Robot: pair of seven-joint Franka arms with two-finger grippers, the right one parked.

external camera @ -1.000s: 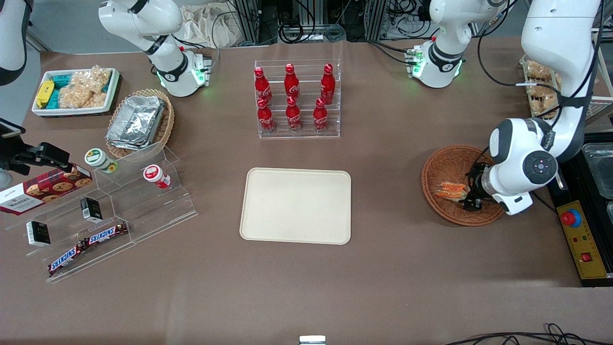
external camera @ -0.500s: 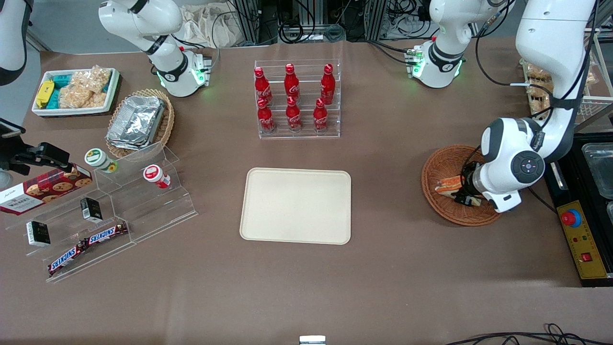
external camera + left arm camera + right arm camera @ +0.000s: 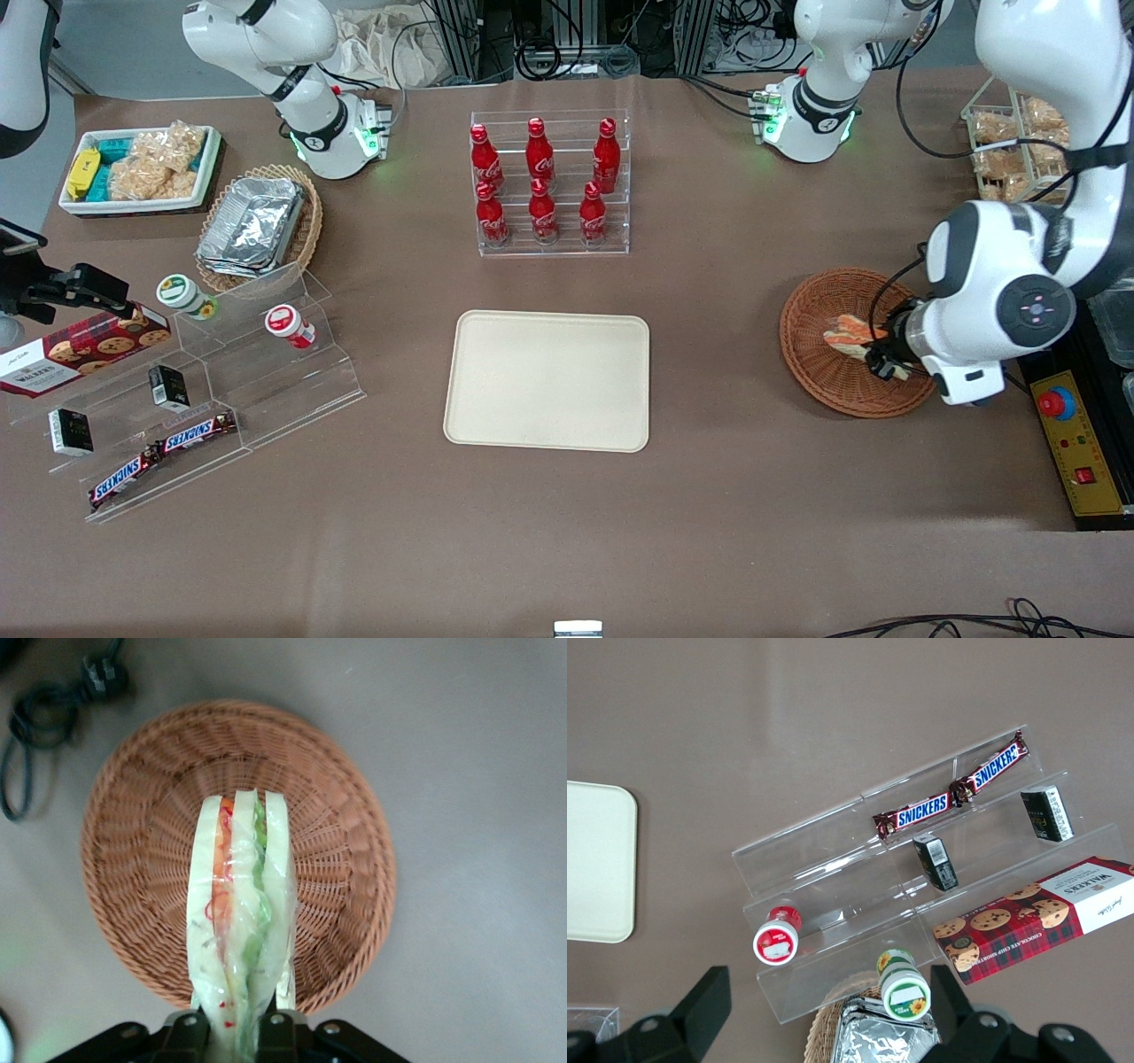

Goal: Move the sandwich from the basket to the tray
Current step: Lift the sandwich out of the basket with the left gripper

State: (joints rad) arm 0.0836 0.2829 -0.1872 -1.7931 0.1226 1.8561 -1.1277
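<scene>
My left gripper [image 3: 886,359] is shut on the sandwich [image 3: 848,336], a wrapped wedge of pale bread with orange and green filling, and holds it lifted above the round reddish-brown wicker basket [image 3: 824,372]. In the left wrist view the sandwich [image 3: 239,912] is clamped between the black fingers [image 3: 188,1032] of the gripper [image 3: 235,1028], with the empty basket [image 3: 133,859] well below it. The cream-beige tray [image 3: 547,379] lies flat and bare mid-table, toward the parked arm's end from the basket; a corner of the tray [image 3: 598,859] shows in the right wrist view.
An acrylic rack of red cola bottles [image 3: 545,182] stands farther from the front camera than the tray. A clear stepped shelf [image 3: 213,390] with snack bars and cups, a tan basket of foil containers [image 3: 257,226] and a white snack bin [image 3: 142,168] lie toward the parked arm's end. A control box [image 3: 1076,447] sits beside the basket.
The gripper has closed on the sandwich and lifted it out of the basket; the arm has risen and shifted slightly away from the tray.
</scene>
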